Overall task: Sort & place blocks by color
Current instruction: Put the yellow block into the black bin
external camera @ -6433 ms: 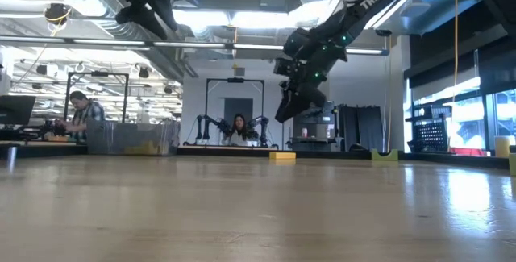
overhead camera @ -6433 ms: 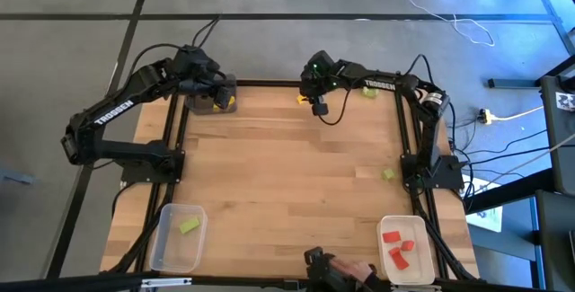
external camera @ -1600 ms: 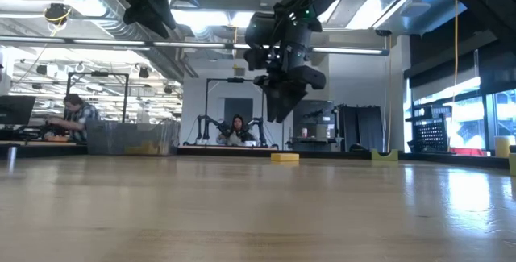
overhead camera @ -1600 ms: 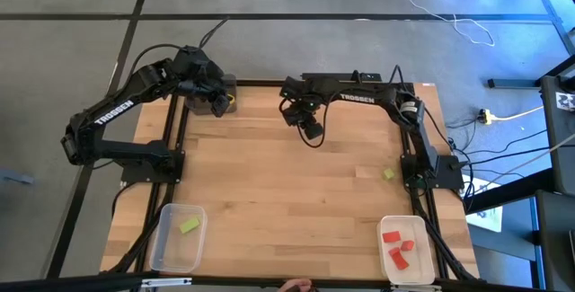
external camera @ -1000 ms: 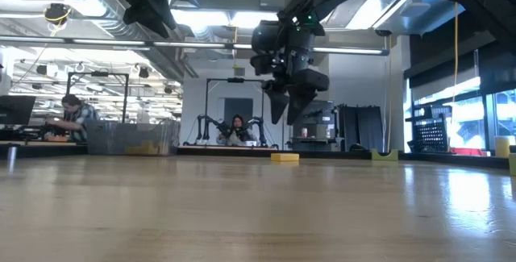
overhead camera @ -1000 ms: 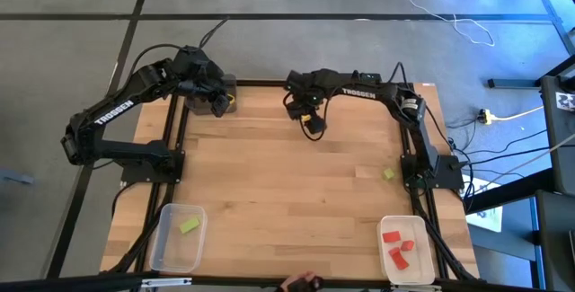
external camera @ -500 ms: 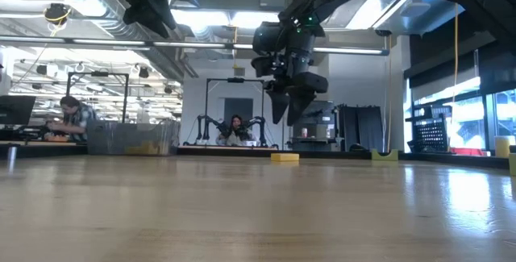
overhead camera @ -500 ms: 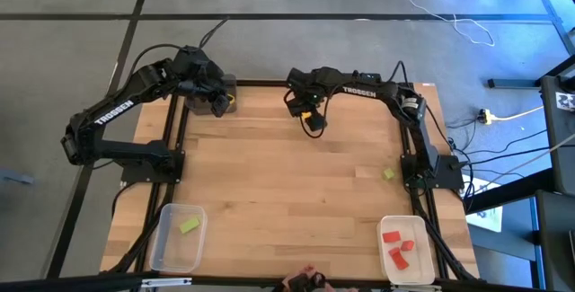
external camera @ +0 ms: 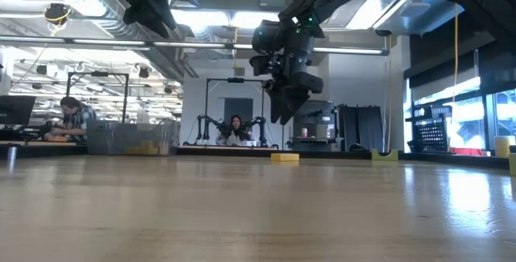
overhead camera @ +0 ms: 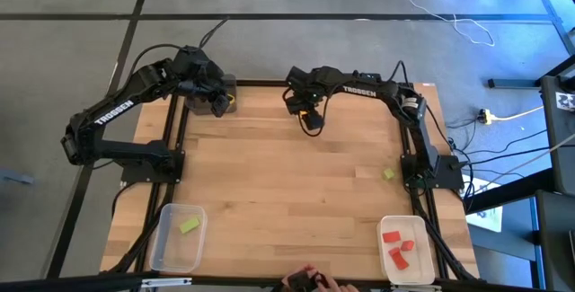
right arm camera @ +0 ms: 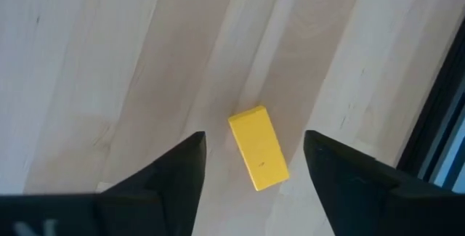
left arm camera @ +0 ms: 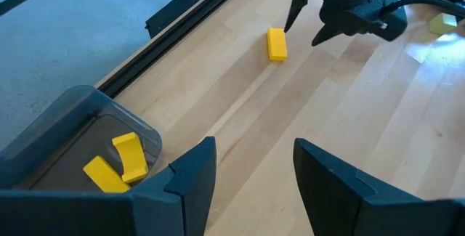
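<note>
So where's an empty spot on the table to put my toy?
The wide bare middle of the table, between the clear bin and the white bin. It is crowded at the far edge, around the yellow block under the right gripper.

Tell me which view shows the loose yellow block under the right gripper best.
The right wrist view: the yellow block lies flat on the wood, framed between the right gripper's open fingers. The left wrist view shows it smaller, below that gripper. The low view shows only a thin sliver at the far edge. In the high view the arm mostly hides it.
</note>
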